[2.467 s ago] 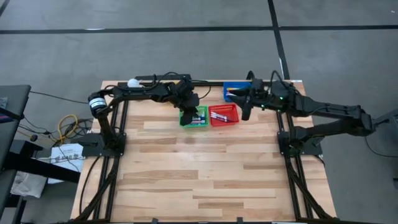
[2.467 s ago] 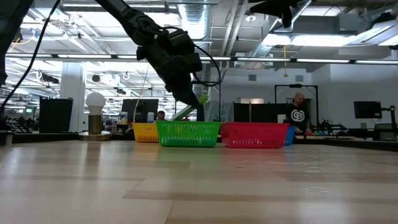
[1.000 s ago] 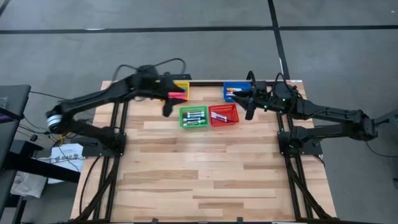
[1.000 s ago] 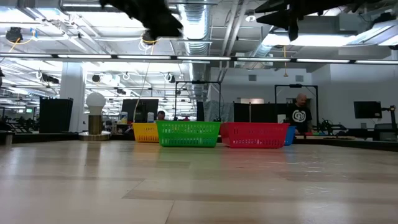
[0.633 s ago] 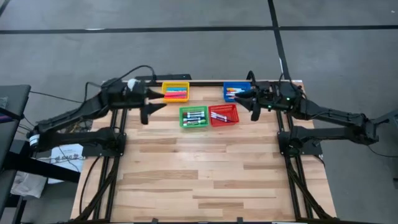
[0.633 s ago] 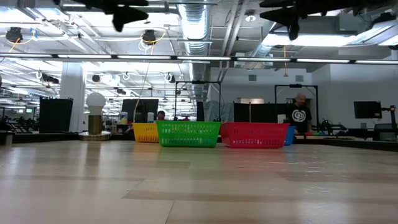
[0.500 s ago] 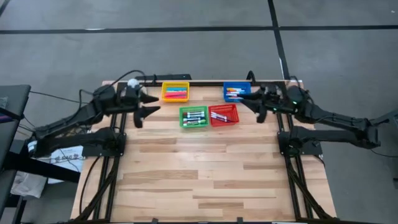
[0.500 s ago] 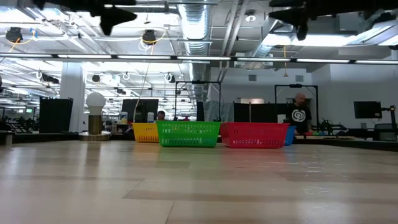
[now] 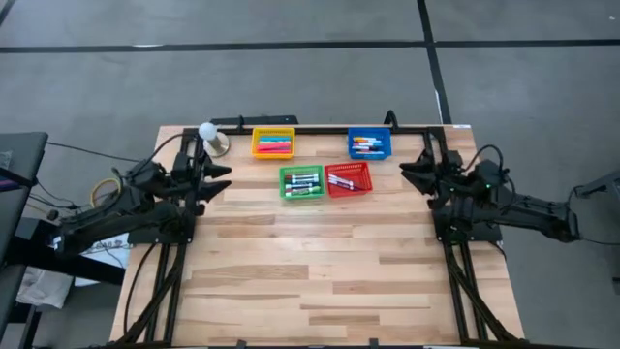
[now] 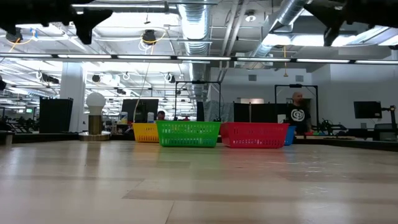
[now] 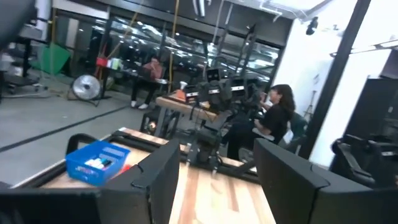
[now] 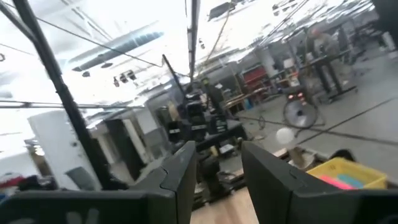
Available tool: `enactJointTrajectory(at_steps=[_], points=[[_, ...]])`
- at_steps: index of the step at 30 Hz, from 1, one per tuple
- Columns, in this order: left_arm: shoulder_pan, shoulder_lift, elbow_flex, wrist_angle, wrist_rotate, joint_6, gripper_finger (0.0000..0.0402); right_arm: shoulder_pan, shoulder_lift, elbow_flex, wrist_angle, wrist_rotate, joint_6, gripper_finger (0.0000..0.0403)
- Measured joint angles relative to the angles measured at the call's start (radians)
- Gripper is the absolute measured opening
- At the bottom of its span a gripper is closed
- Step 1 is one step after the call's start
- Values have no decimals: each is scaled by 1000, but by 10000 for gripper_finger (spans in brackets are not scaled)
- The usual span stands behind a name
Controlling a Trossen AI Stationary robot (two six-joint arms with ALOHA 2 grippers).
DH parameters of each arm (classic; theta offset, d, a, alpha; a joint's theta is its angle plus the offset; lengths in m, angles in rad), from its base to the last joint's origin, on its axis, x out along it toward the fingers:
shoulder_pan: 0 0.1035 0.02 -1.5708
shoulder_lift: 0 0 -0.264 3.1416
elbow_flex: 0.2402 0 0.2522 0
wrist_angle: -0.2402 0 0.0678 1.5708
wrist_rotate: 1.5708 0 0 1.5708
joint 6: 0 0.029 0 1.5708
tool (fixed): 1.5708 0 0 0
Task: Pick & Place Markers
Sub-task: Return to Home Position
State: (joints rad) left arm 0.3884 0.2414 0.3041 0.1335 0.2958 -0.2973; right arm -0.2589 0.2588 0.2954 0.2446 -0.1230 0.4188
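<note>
The markers lie in four small mesh baskets at the table's far middle. The yellow basket (image 9: 273, 135) holds pink and blue markers (image 9: 276, 146), and the blue basket (image 9: 370, 154) holds mixed ones (image 9: 366, 144). The green basket (image 9: 287, 181) has dark markers (image 9: 304, 183), the red basket (image 9: 362, 178) has a few (image 9: 340, 180). My left gripper (image 9: 221, 180) hangs open and empty over the table's left edge, pointing toward the baskets. My right gripper (image 9: 405, 173) hangs open and empty by the right edge, also facing them.
A white bulb on a stand (image 9: 208, 131) sits at the far left corner. A black rail (image 9: 320, 128) runs along the far edge, and the arm bases (image 9: 165, 225) (image 9: 465, 225) stand at both sides. Bare wood (image 9: 310, 281) fills the near half. A person (image 10: 299, 115) is beyond the table.
My left gripper has drawn back from beside the yellow basket toward the table's left edge, rising and tipping up to about level. My right gripper has drawn back from beside the red basket toward the right edge. Both stayed open and empty; the baskets have not moved.
</note>
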Motion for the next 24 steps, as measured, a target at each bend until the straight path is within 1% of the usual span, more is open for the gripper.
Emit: enactJointTrajectory(at_steps=[3,5,10,13,16,18,19,22,24], points=[[-25,-33,-48,4,0,-2,204,29,-53,-50,-3,31,28,118],[-39,-42,-79,4,0,-20,204,51,-78,-80,-4,78,35,118],[-62,-43,-142,25,-10,-24,204,102,-107,-159,-5,251,33,118],[-63,-43,-192,52,-59,-18,204,126,-111,-192,-1,340,30,118],[-63,-43,-257,130,-106,-29,204,142,-110,-214,-8,359,33,118],[-63,-43,-297,206,-108,-40,204,151,-110,-219,-3,356,42,118],[-63,-43,-300,206,-108,-45,204,156,-112,-220,-3,347,42,118],[-63,-44,-300,210,-94,-43,204,163,-136,-221,-1,330,38,118],[-63,-47,-300,212,-54,-41,204,168,-165,-221,-1,332,32,118]])
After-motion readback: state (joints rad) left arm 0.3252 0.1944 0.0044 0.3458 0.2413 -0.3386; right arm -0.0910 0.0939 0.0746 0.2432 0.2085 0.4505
